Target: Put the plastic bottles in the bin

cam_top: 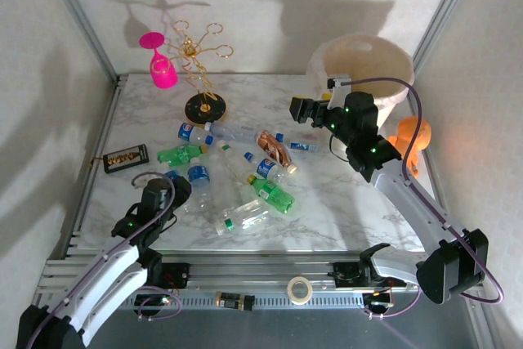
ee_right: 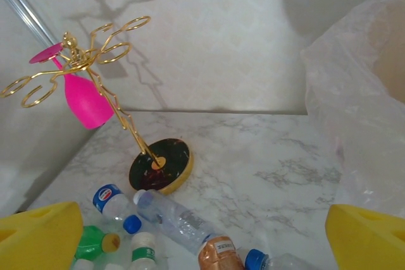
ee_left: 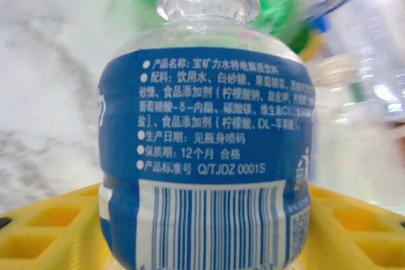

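Blue-label bottle [ee_left: 205, 156] lies between pads [ee_left: 44, 232] of left gripper [ee_left: 205, 238], neck pointing away; grip unconfirmed. Right gripper [ee_right: 202, 235], wide open, empty, nearer bin [ee_right: 354, 93].

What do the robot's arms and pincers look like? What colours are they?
The left arm and right arm are white tubes joined by chunky black joints with tiny green lights. Thin purple cables loop along them. The left pincer and right pincer are black, with bright yellow pads that have square hollows.
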`<state>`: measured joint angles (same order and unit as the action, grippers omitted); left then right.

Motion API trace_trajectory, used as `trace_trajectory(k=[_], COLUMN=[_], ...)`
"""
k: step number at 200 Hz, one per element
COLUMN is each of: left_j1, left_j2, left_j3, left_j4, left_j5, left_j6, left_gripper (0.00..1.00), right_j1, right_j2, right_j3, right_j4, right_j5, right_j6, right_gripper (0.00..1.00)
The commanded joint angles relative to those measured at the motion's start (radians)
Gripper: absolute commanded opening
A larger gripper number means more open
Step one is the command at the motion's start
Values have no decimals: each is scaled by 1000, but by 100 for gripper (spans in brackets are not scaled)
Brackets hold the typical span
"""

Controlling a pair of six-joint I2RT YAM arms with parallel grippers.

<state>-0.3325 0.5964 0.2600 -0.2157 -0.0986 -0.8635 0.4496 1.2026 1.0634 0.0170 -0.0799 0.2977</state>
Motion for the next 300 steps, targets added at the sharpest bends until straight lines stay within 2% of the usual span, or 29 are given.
trace_trajectory(k=[1,44,74,97,142,188,229,277,300], left_j1=[-9,-94,-195,-272,-398,-482,-508,-537,-542], left_j2=[-55,-31,113,245,440,544,579,615,629], left_j3=[42,42,66,133,257,318,360,400,409], left_j4=[161,501,736,830,886,899,877,879,892], left_j5=[57,78,80,88,78,44,36,46,53], left_j6=[24,52,121,204,360,446,502,550,555], left_gripper=[49,46,46,46,46,48,48,48,49], right_j1=[9,12,40,73,118,142,154,182,191], right_j2=[-12,-23,-10,1,30,60,84,118,132], right_j3=[-1,-44,-44,-37,-23,-21,-67,-78,-77], right_j4=[32,144,170,154,126,133,219,214,217], right_j5=[-42,-229,-312,-328,-365,-446,-567,-563,-571], right_j6=[12,51,55,40,46,55,110,118,118], right_gripper=[99,99,99,99,98,94,92,89,84])
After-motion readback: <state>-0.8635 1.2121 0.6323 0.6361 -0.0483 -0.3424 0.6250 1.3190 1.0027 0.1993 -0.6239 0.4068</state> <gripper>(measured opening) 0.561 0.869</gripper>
